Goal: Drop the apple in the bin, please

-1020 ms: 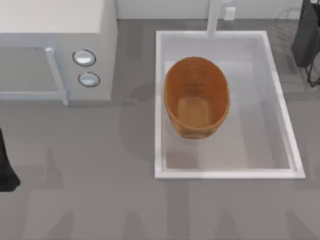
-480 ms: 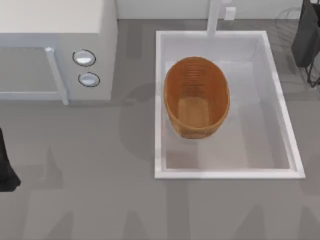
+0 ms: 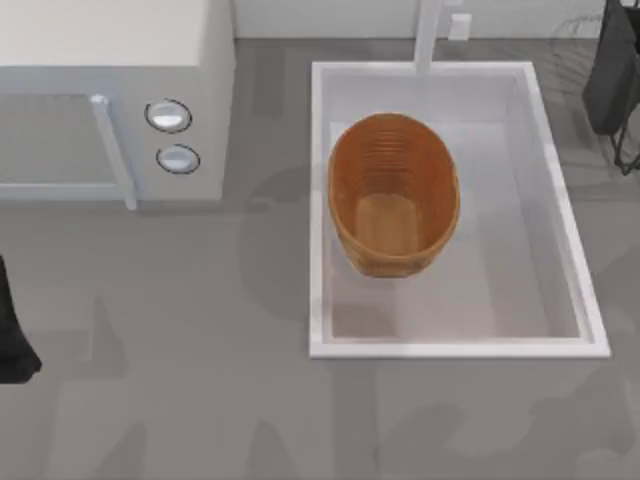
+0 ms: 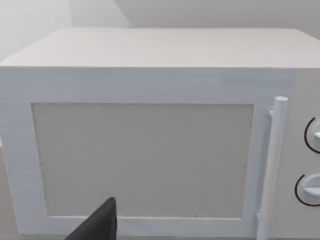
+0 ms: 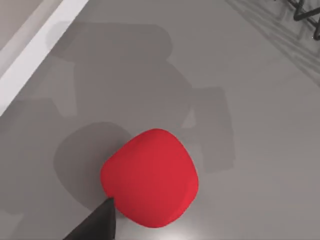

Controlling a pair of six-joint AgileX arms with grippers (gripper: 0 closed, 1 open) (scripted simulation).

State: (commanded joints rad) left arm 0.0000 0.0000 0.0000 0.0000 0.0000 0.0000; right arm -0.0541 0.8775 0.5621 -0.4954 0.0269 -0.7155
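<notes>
The apple [image 5: 150, 185], small, smooth and bright red, lies on the grey table in the right wrist view, its shadow just beside it. A dark tip of my right gripper [image 5: 95, 225] shows close to the apple's edge, with nothing seen held. The bin [image 3: 393, 193], an oval orange-brown ribbed basket, stands upright inside the white basin [image 3: 318, 200] with nothing in it. My left arm [image 3: 10, 335] stays parked at the table's left edge. A dark tip of my left gripper [image 4: 100, 225] faces the microwave.
A white microwave [image 3: 110, 100] with two knobs fills the back left. A tap post [image 3: 428, 35] rises behind the basin. A dark wire rack [image 3: 612, 80] sits at the back right. Bare grey table lies in front of the basin and microwave.
A faint shadow has spread over the table at the front right of the top view. The basket, the basin and the left arm have not moved.
</notes>
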